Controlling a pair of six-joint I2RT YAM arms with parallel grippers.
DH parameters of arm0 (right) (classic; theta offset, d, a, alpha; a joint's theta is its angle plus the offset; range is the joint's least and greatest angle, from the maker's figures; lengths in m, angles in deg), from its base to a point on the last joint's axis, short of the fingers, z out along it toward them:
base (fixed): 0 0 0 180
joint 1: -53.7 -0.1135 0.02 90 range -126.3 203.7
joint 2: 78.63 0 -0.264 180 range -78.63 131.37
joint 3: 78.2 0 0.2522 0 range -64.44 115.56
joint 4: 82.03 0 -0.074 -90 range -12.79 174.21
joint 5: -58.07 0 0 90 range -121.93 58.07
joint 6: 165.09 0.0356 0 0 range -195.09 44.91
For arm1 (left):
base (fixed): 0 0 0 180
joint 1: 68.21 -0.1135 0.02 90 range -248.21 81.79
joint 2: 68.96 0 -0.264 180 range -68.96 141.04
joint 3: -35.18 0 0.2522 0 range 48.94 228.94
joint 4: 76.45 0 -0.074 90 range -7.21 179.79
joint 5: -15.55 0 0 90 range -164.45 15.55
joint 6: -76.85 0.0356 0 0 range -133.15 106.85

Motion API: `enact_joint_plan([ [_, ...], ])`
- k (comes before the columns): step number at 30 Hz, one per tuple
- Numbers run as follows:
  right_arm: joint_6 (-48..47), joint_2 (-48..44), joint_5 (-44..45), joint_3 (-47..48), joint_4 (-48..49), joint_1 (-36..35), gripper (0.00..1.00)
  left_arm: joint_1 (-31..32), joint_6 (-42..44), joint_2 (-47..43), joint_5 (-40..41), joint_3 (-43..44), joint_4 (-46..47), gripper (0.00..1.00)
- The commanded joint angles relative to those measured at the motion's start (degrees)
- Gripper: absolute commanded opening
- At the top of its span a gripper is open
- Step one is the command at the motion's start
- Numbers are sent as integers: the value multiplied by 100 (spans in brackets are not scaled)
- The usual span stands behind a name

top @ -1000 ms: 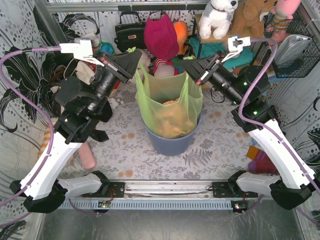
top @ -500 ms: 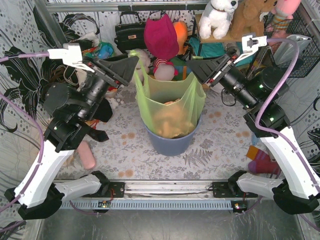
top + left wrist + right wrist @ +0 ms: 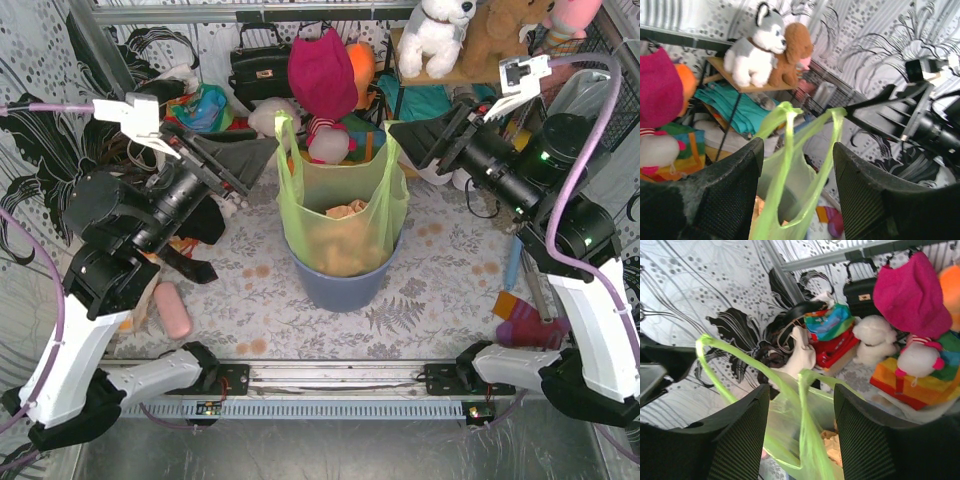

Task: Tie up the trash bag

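Observation:
The trash bag, thin lime-green plastic with tan scraps inside, sits in a blue-grey bin at the table's middle. Its two handle strips stand upright at the left and the right. My left gripper is open just left of the left strip. My right gripper is open just right of the right strip. In the left wrist view the bag shows through the gap of the open left gripper, with no pad pressing it. The right wrist view is alike: bag, open right gripper.
Clutter rings the bin. At the back are a magenta plush, a black handbag and plush toys on a shelf. A pink object lies at the left and coloured socks at the right.
Both grippers have opened and let go of the handle strips. Each arm has drawn back outward from the bag, and the strips now stand up on their own.

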Motion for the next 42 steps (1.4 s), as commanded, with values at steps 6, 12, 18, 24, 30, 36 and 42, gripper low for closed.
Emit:
enact_joint_plan([
  [6,-200,224,293,458,-628,8,52,-28,-373,939,-1898,1530,-364,63],
  [12,-146,240,126,561,-629,7,44,181,-741,1768,-2596,2511,-313,61],
  [18,-69,215,5,556,-531,6,40,791,-765,2192,-2382,2906,-178,60],
  [24,-48,-168,672,279,-499,6,37,1462,-342,2580,-1050,3111,-612,58],
  [30,-122,-608,1445,-46,-514,6,30,1861,151,3043,174,3558,-1021,55],
  [36,-114,-971,1659,-304,-368,9,25,2004,472,3585,665,4154,-1265,53],
  [42,-120,-1101,1764,-359,-440,11,24,2045,661,3738,1016,4186,-1275,53],
])
